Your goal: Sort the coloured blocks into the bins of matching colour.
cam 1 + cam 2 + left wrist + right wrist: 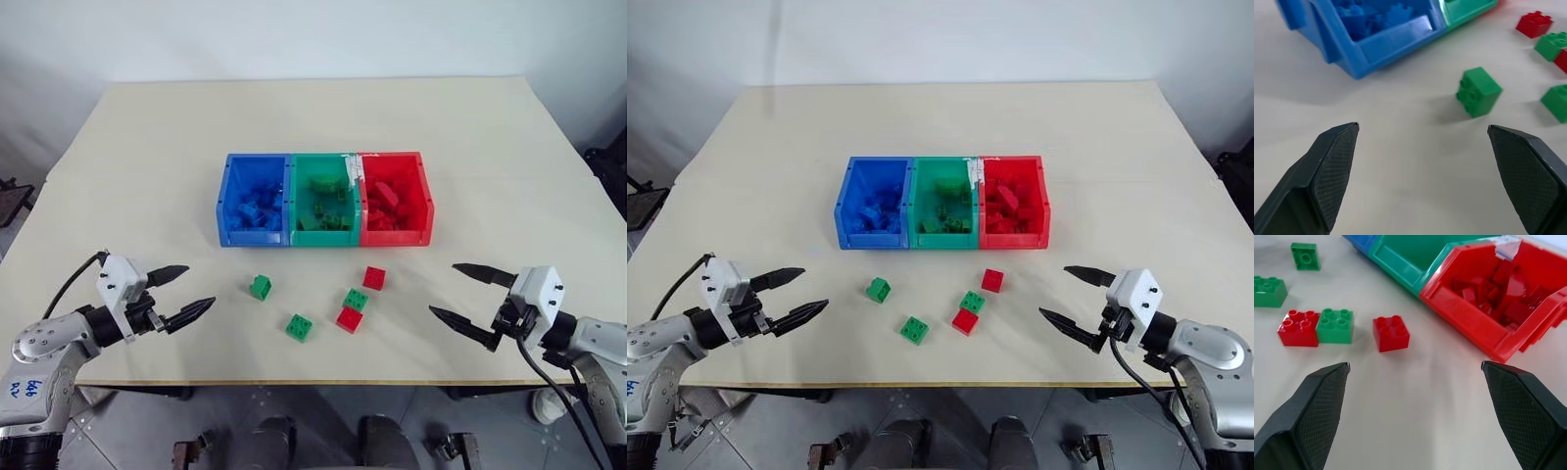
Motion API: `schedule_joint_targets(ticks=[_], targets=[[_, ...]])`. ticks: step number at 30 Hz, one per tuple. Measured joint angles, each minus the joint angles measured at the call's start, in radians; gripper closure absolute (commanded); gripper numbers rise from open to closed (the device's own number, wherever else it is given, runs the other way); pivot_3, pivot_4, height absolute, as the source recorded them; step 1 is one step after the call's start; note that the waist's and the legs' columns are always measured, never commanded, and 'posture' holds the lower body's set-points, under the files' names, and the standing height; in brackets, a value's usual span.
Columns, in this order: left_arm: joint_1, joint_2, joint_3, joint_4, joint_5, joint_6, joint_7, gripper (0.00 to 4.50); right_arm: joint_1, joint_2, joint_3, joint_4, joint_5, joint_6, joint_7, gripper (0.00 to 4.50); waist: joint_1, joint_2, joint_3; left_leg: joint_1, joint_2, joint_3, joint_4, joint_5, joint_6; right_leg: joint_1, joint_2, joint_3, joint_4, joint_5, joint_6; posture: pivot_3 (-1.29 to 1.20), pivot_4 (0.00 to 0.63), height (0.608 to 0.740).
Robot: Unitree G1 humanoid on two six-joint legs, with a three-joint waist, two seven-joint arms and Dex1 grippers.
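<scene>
Your bins (324, 233) are holding most blocks already; five blocks (348, 301) are still lying mid-frame on the desk (147, 147). Left hand (184, 294) and right hand (468, 299) are hovering open, empty.

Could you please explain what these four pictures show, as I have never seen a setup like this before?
This is a humanoid robot with two arms, each ending in a two-fingered gripper. The two wide pictures come from cameras in its head, looking down over a table. The two close pictures come from cameras on its wrists, looking out between the black fingers.

At the table's middle stand three joined bins: blue, green and red, each already holding blocks of its own colour. In front of them five loose blocks lie: three green and two red.

The left gripper and the right gripper hover at either side, jaws wide open, holding nothing.
</scene>
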Motion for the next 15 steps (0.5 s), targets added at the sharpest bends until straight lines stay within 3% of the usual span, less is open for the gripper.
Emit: schedule_joint_targets(ticks=[5, 9, 15], targets=[[-0.008, -0.001, -0.019, -0.022, -0.004, 0.008, -0.012, 0.03, 0.004, 0.007, 0.001, 0.008, -0.002, -0.003, 0.001, 0.0, 0.004, 0.0, 0.0, 0.0, 0.0, 0.001, 0.001, -0.001, 0.001, 0.0, 0.0, 0.0, 0.0, 0.0, 0.0, 0.0, 0.15, 0.74], [-0.073, -0.014, -0.118, -0.094, -0.023, 0.019, -0.056, 0.03, 0.046, -0.028, -0.059, 0.059, -0.006, -0.028, 0.022, 0.0, 0.026, 0.0, 0.0, 0.0, 0.0, 0.002, 0.002, -0.001, 0.001, 0.001, 0.0, 0.001, -0.001, 0.001, 0.001, 0.0, 0.15, 0.74], [-0.177, -0.031, -0.285, -0.15, -0.011, 0.012, -0.128, 0.03, 0.073, -0.095, -0.095, 0.21, -0.071, -0.138, 0.092, 0.0, 0.017, 0.0, 0.0, 0.001, 0.002, 0.006, 0.002, -0.002, 0.001, 0.001, 0.002, 0.002, -0.002, 0.001, 0.001, 0.0, 0.15, 0.74]])
